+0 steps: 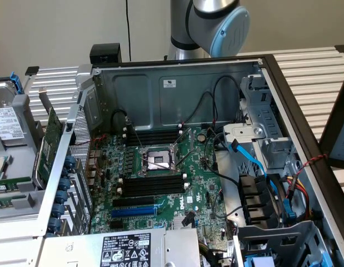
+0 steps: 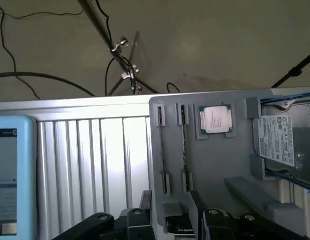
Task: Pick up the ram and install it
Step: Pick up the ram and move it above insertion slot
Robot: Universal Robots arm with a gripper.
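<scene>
Wrist view: gripper [image 2: 170, 202] hangs over the near edge of the grey parts tray [image 2: 235, 170]. Jaws are spread wide and not clamped on anything. ram [image 2: 184, 150] stands on edge in a clipped tray slot, roughly in line with the gap between the fingers but clear of them. second stick [image 2: 160, 150] is in the parallel slot just beside it. Same tray: CPU chip [image 2: 216, 119] in a square pocket next to the ram slot, hard drive [image 2: 277, 140] in the bay beyond that. Tray rests on the slatted table [image 2: 94, 160]. There's a dark labelled part low between the fingers; can't tell what it is.

Exterior view: arm [image 1: 216, 22] stands behind the open PC case [image 1: 177, 78]. Motherboard [image 1: 166, 194] lies flat inside, with the CPU socket [image 1: 159, 161] mid-board. Black DIMM slots [image 1: 152, 184] sit just camera-side of the socket, and another bank [image 1: 155, 136] is on its far side. Green expansion card [image 1: 49, 142] stands on edge outside the case, at the exterior view's left.
</scene>
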